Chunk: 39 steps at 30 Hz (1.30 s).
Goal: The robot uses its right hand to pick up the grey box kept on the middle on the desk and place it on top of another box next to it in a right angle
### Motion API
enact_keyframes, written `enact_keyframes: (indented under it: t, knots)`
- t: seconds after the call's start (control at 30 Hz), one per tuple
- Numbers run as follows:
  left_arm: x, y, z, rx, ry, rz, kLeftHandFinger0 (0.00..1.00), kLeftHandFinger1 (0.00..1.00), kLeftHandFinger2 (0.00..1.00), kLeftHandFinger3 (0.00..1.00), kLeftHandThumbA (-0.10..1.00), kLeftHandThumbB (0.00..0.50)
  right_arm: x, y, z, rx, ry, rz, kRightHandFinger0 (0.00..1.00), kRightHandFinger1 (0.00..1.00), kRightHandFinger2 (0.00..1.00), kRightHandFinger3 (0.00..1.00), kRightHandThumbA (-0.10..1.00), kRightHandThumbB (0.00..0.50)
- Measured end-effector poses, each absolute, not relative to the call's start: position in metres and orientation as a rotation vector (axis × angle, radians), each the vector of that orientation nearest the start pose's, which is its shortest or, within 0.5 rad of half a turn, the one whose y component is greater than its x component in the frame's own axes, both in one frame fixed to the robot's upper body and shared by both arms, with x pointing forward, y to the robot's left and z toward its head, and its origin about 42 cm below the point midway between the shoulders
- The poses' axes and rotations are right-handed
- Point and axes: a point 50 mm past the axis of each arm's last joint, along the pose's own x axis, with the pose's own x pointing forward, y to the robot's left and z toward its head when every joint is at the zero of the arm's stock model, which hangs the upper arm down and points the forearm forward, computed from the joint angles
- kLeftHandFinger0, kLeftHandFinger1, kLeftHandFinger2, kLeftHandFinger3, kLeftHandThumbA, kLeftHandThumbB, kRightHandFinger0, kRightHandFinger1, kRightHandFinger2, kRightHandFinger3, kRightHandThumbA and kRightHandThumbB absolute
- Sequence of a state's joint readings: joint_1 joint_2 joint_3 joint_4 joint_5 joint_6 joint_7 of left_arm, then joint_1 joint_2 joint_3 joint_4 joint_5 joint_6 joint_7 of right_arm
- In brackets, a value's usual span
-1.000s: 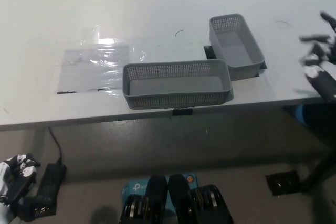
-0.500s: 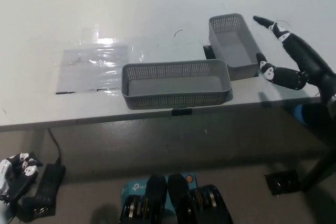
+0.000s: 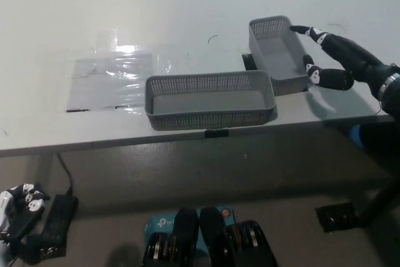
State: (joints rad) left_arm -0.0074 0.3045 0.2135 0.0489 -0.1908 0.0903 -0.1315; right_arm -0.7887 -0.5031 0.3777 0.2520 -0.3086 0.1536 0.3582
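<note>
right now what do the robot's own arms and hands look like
The right robot hand is black with slim fingers and white markings near the fingertips; a pale ring circles the black right arm at the wrist. The left robot hand is white with black patches, seen only partly at the lower left corner.

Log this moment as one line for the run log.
phase: reach | right hand: open, at right wall of far grey box, no grasp | near grey box: at desk front edge, untouched | left hand: resting low left
</note>
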Motion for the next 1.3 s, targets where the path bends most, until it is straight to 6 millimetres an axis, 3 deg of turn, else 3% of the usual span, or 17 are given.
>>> enact_keyframes:
  t: [0.2,0.33,0.47,0.73,1.0,1.3]
  knots:
    - [0.280,0.366,0.111,0.108,0.086,0.083,0.00,0.05,0.15,0.33,-0.10,0.500,0.487,-0.223,0.316,-1.046,-0.234,0.471,1.00,1.00,1.00,1.00,0.06,0.376]
    - [0.281,0.366,0.111,0.117,0.088,0.079,0.01,0.06,0.14,0.31,-0.10,0.500,0.486,-0.212,0.314,-1.057,-0.247,0.492,1.00,1.00,1.00,1.00,-0.01,0.405]
    - [0.281,0.364,0.112,0.120,0.087,0.075,0.00,0.05,0.13,0.32,-0.10,0.500,0.486,-0.209,0.311,-1.074,-0.243,0.501,1.00,1.00,1.00,1.00,0.00,0.399]
    - [0.281,0.365,0.114,0.123,0.081,0.073,0.02,0.07,0.13,0.33,-0.10,0.500,0.495,-0.219,0.287,-1.114,-0.160,0.506,1.00,1.00,1.00,1.00,-0.02,0.404]
    - [0.281,0.366,0.117,0.128,0.075,0.069,0.01,0.06,0.11,0.29,-0.10,0.500,0.497,-0.231,0.255,-1.148,-0.068,0.525,1.00,1.00,1.00,1.00,0.03,0.392]
    - [0.289,0.372,0.127,0.151,0.051,0.053,0.00,0.05,0.12,0.30,-0.10,0.500,0.493,-0.209,0.244,-1.191,-0.083,0.574,1.00,1.00,1.00,1.00,-0.02,0.385]
